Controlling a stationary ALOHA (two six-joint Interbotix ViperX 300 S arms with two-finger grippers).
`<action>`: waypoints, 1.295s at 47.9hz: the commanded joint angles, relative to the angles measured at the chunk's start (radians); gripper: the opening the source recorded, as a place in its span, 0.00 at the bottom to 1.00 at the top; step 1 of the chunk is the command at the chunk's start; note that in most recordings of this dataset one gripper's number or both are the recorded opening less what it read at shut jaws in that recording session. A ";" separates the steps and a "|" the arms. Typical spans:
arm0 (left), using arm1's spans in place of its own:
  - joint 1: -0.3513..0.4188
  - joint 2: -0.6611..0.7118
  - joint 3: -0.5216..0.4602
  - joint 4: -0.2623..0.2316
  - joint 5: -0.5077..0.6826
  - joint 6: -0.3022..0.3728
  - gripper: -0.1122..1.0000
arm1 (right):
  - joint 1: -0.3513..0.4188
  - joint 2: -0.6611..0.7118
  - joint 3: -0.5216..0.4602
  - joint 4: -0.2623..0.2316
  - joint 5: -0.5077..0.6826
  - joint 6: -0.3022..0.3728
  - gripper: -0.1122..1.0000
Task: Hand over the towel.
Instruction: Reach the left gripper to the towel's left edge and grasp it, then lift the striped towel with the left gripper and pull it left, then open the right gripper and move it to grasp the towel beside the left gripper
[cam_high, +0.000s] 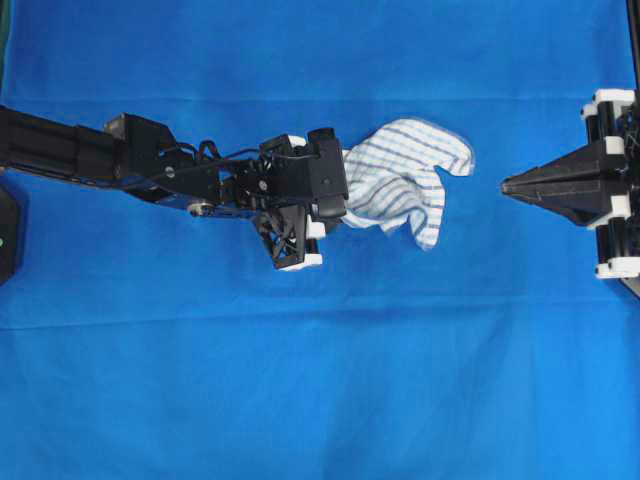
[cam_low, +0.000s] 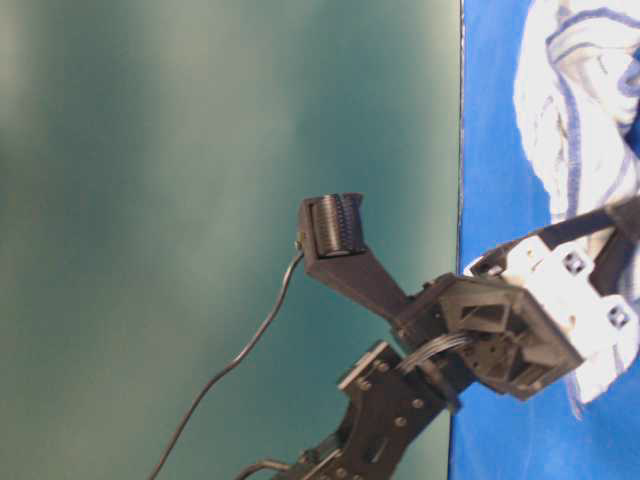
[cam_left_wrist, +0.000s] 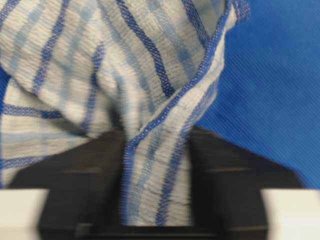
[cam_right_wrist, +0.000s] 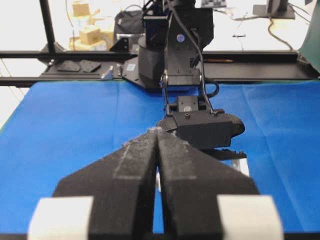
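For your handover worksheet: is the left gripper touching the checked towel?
Touching. In the left wrist view a fold of the checked towel runs between the black jaws of the left gripper, pinched on both sides.

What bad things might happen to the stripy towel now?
1. The left gripper pinches only a narrow fold of the towel, so it might slip out when lifted.
2. The right gripper is shut and apart from the towel. If it stays shut, it may just poke the cloth instead of taking it.
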 joint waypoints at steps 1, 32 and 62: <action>-0.003 -0.081 0.003 -0.002 0.006 0.002 0.25 | 0.003 0.005 -0.012 0.002 -0.011 0.002 0.10; -0.078 -0.621 0.160 -0.002 -0.166 0.000 0.15 | 0.005 0.002 -0.017 0.000 -0.064 0.000 0.10; -0.080 -0.661 0.207 -0.002 -0.232 -0.006 0.15 | 0.005 0.092 -0.038 0.005 -0.155 0.018 0.48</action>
